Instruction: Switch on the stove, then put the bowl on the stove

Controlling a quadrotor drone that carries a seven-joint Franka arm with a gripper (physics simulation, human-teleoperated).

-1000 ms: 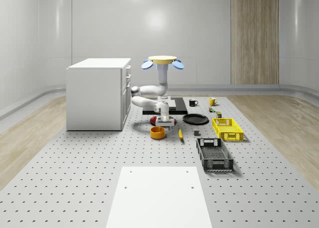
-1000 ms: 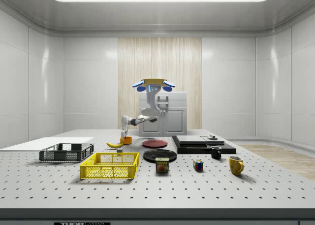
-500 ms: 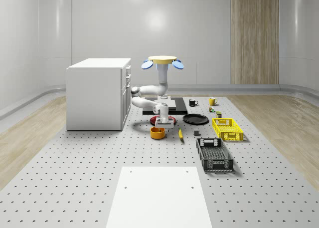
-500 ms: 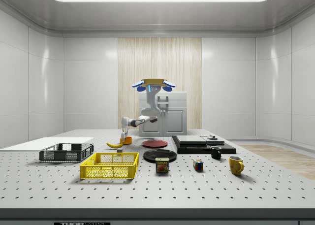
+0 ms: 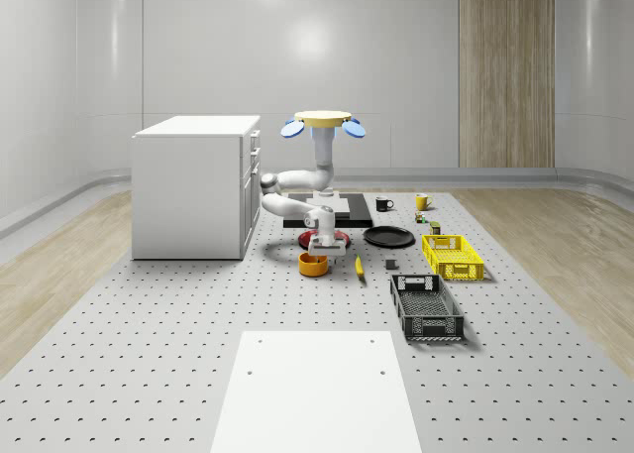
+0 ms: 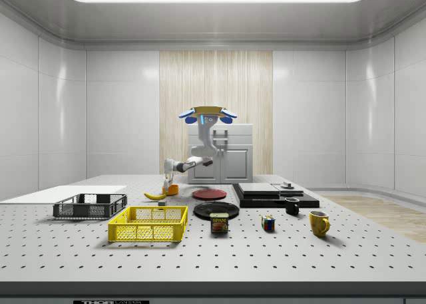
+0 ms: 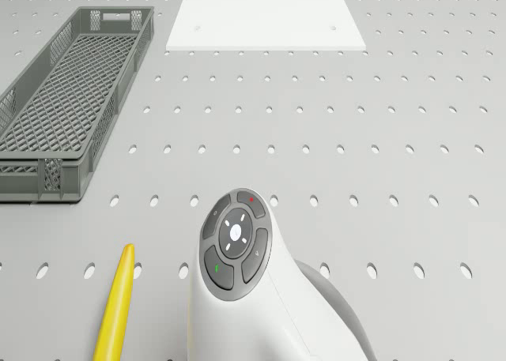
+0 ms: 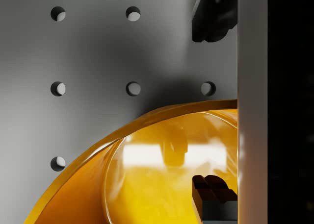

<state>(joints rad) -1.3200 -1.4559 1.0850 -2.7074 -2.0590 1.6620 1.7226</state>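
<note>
Drone (image 5: 322, 122) hovering above red plate, in front of stove (image 5: 342, 209), beside white cabinet (image 5: 194, 187). Arm bent fwd & down; hand (image 5: 326, 247) just over orange bowl (image 5: 313, 264), near red plate (image 5: 309, 239) & banana (image 5: 359, 266). Wrist view: fingers (image 8: 212, 192) spread, straddling bowl rim, one inside, one outside on desk side. Bowl resting on desk, well apart from stove. Gray crate (image 7: 59, 100) farther off.

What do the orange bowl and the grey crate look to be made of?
Orange bowl: glossy, like glazed ceramic or hard plastic, going by the bright reflections inside; which one is unclear. Grey crate: looks like matte moulded plastic, with lattice walls and a mesh floor, no shine.
</note>
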